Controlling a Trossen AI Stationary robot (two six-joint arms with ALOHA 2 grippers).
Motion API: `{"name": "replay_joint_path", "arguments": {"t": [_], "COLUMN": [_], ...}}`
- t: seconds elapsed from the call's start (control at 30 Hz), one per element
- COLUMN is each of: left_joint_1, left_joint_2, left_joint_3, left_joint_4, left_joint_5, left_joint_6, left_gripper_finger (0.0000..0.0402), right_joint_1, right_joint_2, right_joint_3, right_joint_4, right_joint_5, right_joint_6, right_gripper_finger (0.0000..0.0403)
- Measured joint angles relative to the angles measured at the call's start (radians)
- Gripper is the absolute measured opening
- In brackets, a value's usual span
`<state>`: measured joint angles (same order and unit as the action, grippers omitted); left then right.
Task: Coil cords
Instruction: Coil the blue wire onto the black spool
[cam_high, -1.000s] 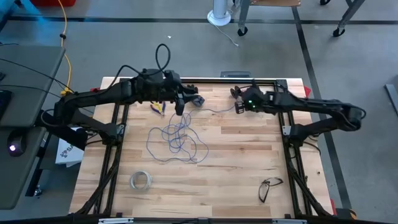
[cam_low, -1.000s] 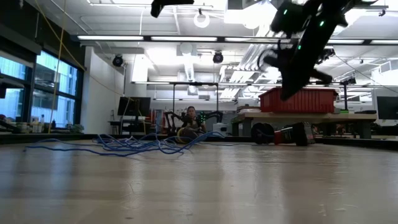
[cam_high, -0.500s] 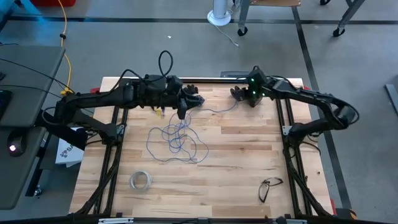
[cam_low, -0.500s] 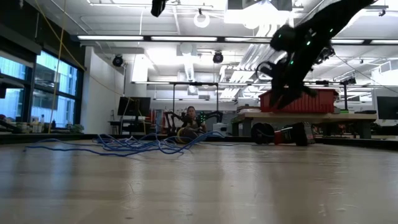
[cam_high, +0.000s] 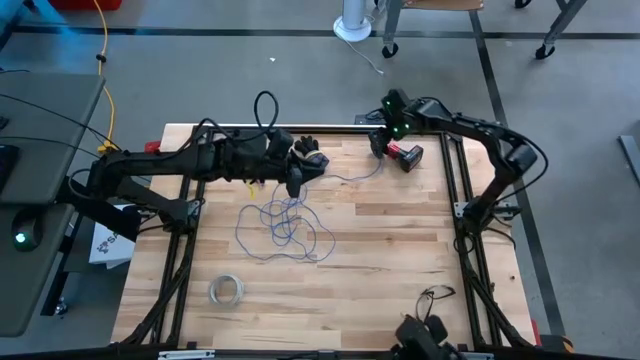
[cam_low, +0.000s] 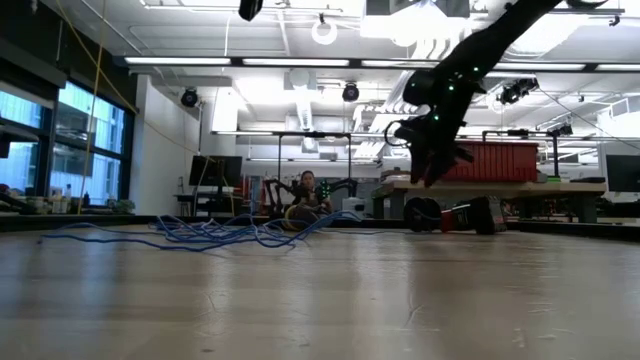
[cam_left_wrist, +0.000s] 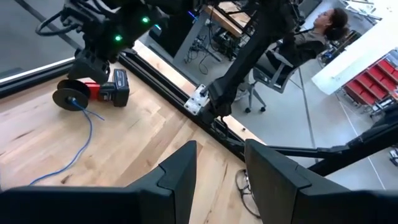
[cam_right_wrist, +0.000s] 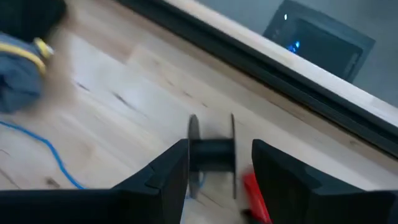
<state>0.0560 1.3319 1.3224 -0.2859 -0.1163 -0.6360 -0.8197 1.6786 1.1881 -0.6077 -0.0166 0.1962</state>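
From above, you see the thin blue wire (cam_high: 285, 225) in a loose heap at the middle of the table (cam_high: 380, 250). Your left gripper (cam_high: 297, 178) hangs over its upper end; its fingers are hard to make out here. Your right gripper (cam_high: 388, 128) is at the top edge, and the spool (cam_high: 379, 146) below it is half hidden.

From table height, you see the wire (cam_low: 200, 233) at far left and the right gripper (cam_low: 428, 160) up in the air.

Your left wrist view shows its fingers (cam_left_wrist: 180, 177) apart and empty, with the spool (cam_left_wrist: 70, 98) at upper left.

Your right wrist view shows fingers (cam_right_wrist: 166, 177) partly open above the spool (cam_right_wrist: 211, 152), not touching it.
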Motion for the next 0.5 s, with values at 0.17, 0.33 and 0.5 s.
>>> {"name": "replay_joint_path", "arguments": {"t": [0.17, 0.33, 0.5], "left_joint_1": [-0.015, -0.020, -0.020], "left_joint_2": [0.000, 0.000, 0.000], "left_joint_3": [0.000, 0.000, 0.000], "left_joint_4": [0.000, 0.000, -0.001], "left_joint_5": [-0.032, -0.043, -0.052], "left_joint_6": [-0.009, -0.014, -0.018], "left_gripper_finger": [0.0131, 0.0131, 0.0131], "right_joint_1": [-0.018, -0.018, -0.018], "right_joint_2": [0.066, 0.095, 0.123], "right_joint_3": [0.060, 0.060, 0.059], "right_joint_4": [-0.118, -0.111, -0.091], "right_joint_5": [-0.003, -0.010, -0.010], "right_joint_6": [-0.063, -0.067, -0.069], "right_gripper_finger": [0.0169, 0.0169, 0.0163]}}
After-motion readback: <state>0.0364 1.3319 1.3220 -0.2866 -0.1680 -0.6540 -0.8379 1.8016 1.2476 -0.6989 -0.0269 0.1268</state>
